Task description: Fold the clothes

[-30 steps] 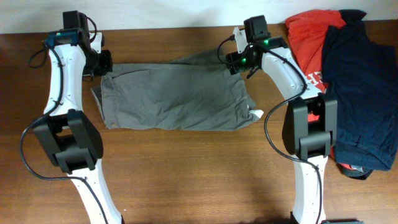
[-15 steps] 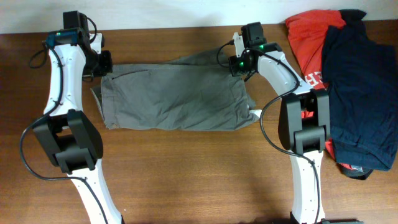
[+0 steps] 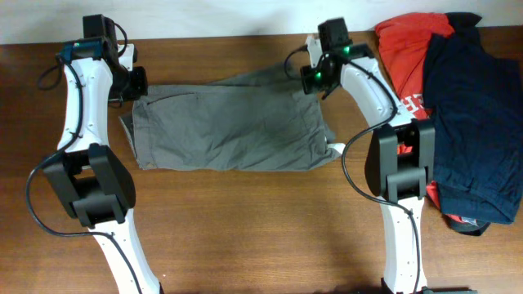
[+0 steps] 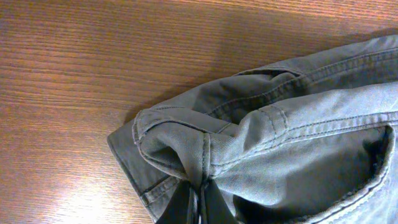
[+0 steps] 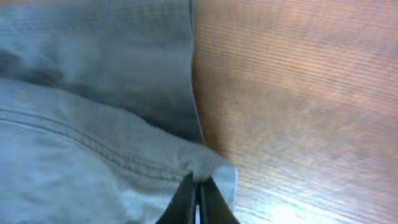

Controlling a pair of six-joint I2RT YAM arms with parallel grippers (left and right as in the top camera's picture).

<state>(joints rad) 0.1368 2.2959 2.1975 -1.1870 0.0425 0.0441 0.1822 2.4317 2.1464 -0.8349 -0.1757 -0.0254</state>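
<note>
Grey-khaki cotton shorts [image 3: 229, 126] lie spread flat across the far middle of the brown wooden table [image 3: 245, 229], their long side running left to right, with a fold of cloth lapped over along the far edge. The left gripper [image 3: 135, 83] sits at the far left corner of the shorts. In the left wrist view its dark fingers [image 4: 186, 208] are pressed together on a bunched pleat of stitched fabric, which rises off the wood in a small ridge beside a pocket opening. The right gripper [image 3: 316, 82] is at the far right corner. Its wrist view, somewhat blurred, shows the two fingers [image 5: 185, 199] closed on the very corner of a seamed hem, with bare wood just to the right. At the far right of the table a crumpled red printed T-shirt [image 3: 404, 49] lies partly under a dark navy garment [image 3: 478, 114], both apart from the shorts.
</note>
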